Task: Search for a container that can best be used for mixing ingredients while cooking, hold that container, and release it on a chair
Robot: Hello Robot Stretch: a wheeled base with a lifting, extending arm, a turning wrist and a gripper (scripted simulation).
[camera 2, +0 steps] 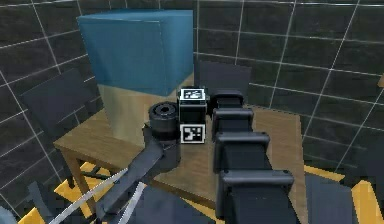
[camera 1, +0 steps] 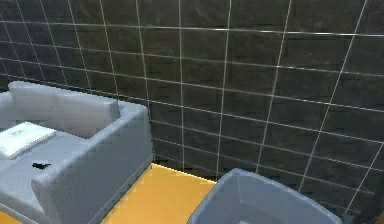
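- On table or seats, where the mixing container lies cannot be told.
- At the wooden table [camera 2: 90,140] edge, the gripper [camera 2: 105,195]: finger state and any load cannot be told.
- Dark chairs [camera 2: 60,100] ring the table; a grey sofa [camera 1: 90,130] stands by the tiled wall [camera 1: 250,70].

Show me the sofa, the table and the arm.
Sofa [camera 1: 100,128], forward view, on its armrest.
Table [camera 2: 95,140], arm side view, bare top.
Arm [camera 2: 245,165], arm side view, bar's upper face.
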